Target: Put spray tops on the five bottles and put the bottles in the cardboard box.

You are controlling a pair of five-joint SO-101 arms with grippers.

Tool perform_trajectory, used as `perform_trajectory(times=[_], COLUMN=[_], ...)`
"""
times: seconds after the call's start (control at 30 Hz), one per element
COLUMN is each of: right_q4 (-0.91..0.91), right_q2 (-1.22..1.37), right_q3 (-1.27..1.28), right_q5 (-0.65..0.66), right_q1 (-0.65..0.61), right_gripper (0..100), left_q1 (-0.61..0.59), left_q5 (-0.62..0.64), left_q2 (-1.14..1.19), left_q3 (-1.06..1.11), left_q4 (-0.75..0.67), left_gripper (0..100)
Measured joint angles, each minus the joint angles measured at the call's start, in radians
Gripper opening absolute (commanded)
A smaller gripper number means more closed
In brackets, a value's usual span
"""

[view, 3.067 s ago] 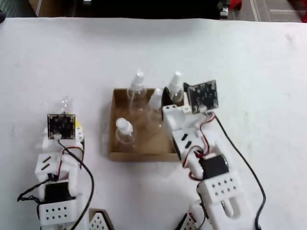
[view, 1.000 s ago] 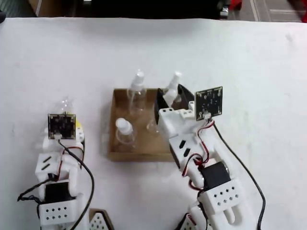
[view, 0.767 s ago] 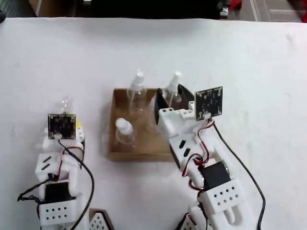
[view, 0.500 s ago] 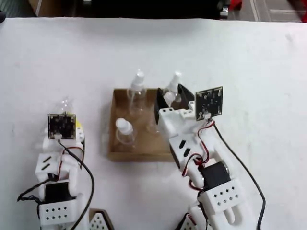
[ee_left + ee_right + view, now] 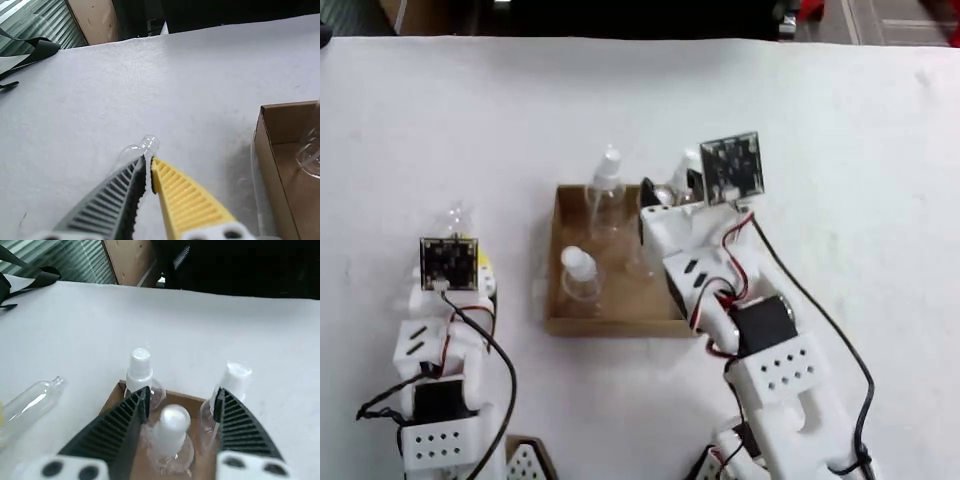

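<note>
Cardboard box (image 5: 552, 262) nearly filled; one bottle left to cap

Four capped bottles (image 5: 578, 272) stand upright inside the box, so I judge the job about four fifths done; my right gripper (image 5: 181, 397) hangs over the box with its fingers wide, one on each side of the middle bottle (image 5: 172, 432), gripping nothing; the fifth, the bare bottle (image 5: 137, 149), is out on the table well to the left of the box, its open neck poking past the tips of my left gripper (image 5: 149, 162), whose fingers are drawn nearly together; whether they pinch it I cannot tell; it wants a spray top, then a place in the box; the table (image 5: 820, 100) is plain white and slightly rough; beyond its far edge the room is dark, with a brown board (image 5: 92, 20), a ribbed shutter (image 5: 35, 22) and a black strap (image 5: 30, 50).
</note>
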Motion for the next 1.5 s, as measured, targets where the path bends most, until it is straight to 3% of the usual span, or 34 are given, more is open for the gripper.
perform_trajectory(times=[0.47, 0.77, 1.5], right_q4=[0.074, 0.269, 0.287], right_q2=[0.083, 0.275, 0.276], right_q3=[-0.058, -0.250, -0.259], right_q5=[0.006, 0.006, 0.006], right_q1=[-0.011, -0.011, -0.011], right_gripper=[18.4, 18.4, 18.3], left_q1=[0.000, 0.000, 0.000], left_q5=[0.000, 0.000, 0.000], left_q2=[0.000, 0.000, 0.000], left_q3=[0.000, 0.000, 0.000], left_q4=[0.000, 0.000, 0.000], left_gripper=[3, 3, 3])
